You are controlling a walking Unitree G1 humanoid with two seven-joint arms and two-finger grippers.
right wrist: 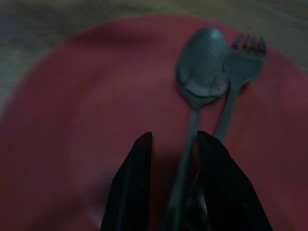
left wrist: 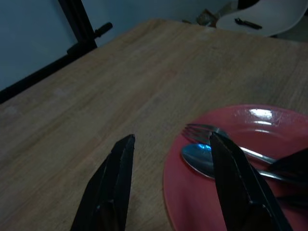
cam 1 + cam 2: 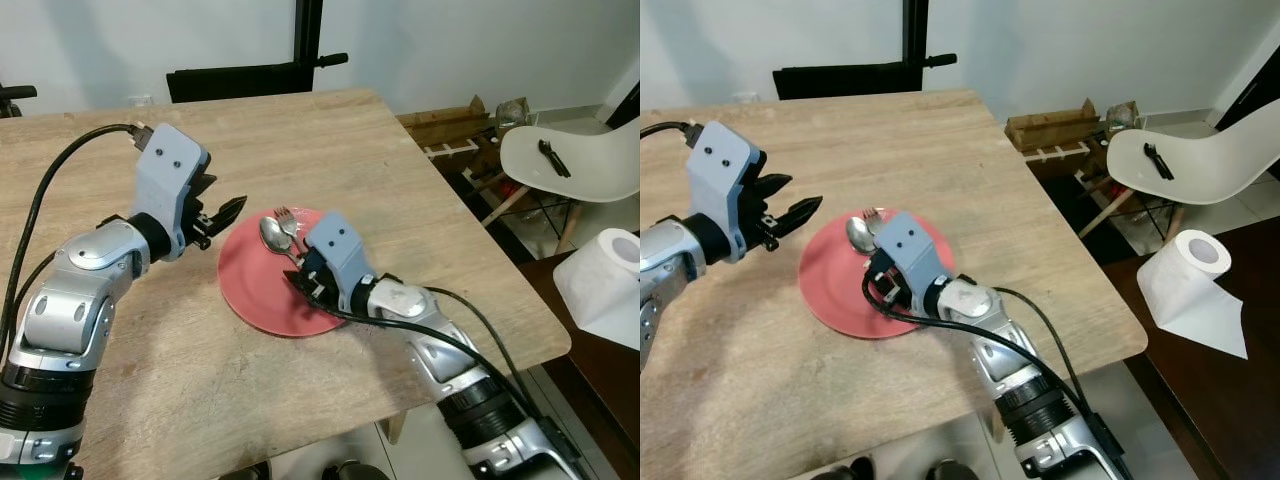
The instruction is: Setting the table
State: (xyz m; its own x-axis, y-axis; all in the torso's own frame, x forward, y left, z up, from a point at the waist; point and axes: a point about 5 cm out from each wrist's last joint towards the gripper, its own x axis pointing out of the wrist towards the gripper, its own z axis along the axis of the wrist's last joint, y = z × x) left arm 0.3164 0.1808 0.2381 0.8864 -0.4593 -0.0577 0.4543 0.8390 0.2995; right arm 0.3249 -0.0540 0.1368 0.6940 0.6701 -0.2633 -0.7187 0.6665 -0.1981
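Right gripper (image 1: 173,185) narrow around spoon (image 1: 202,67) handle on red plate (image 3: 250,290), fork (image 1: 243,60) just beside. Left gripper (image 2: 171,180) wide, hovering. Next: pinch, lift clear.

Home dining area: wooden table (image 3: 330,150), chair (image 3: 575,165)

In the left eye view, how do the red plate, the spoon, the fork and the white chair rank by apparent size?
1. White chair, though cut off at the edge.
2. Red plate, close to it.
3. Spoon and fork: both partly hidden by the right gripper, so unranked.
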